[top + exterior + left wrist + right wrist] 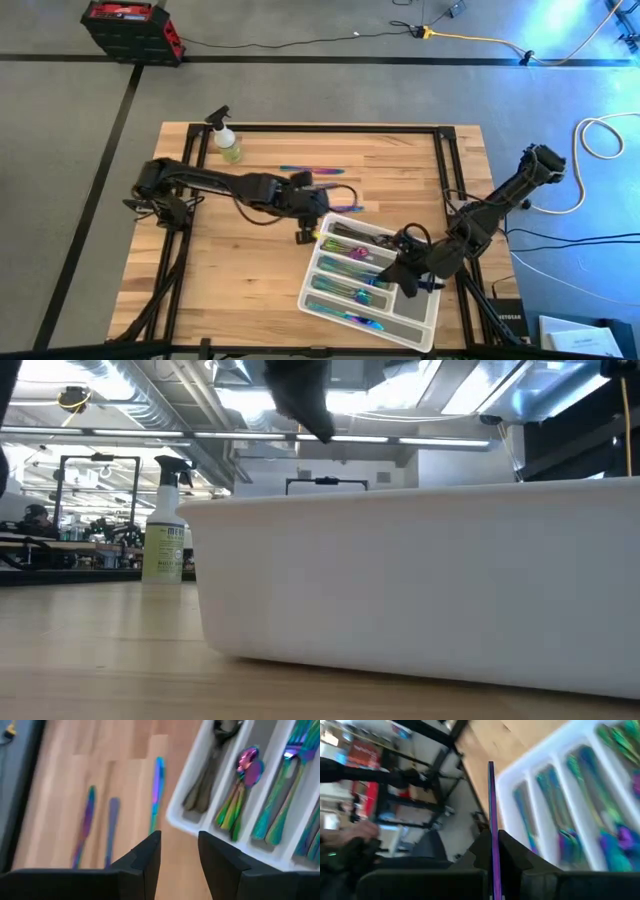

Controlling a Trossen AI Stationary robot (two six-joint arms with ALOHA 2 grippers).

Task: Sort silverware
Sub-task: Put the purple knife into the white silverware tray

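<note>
- A light wooden table (250, 270) seen from above, with two dark robot arms reaching in toward a white plastic compartment tray (412, 330) that lies at an angle on the table's near right part
- The tray's long slots hold iridescent rainbow metal cutlery (280, 805), and one slot holds dark spoons (205, 780)
- The left gripper (179, 851) hangs over bare wood just beside the tray's corner, its two dark fingers apart with nothing between them
- Three loose iridescent pieces (156, 790) lie on the wood beyond that gripper, side by side but not touching, the nearest one close to the tray wall
- The right gripper (494, 851) is over the tray's right end, its fingers pressed together on a slim purple iridescent utensil handle (492, 805) that sticks straight out past the fingertips
- A yellow-green spray bottle with a dark trigger (229, 141) stands upright near the table's far left edge, well apart from the tray
- From table height, the tray's plain white wall (420, 580) fills most of the view
</note>
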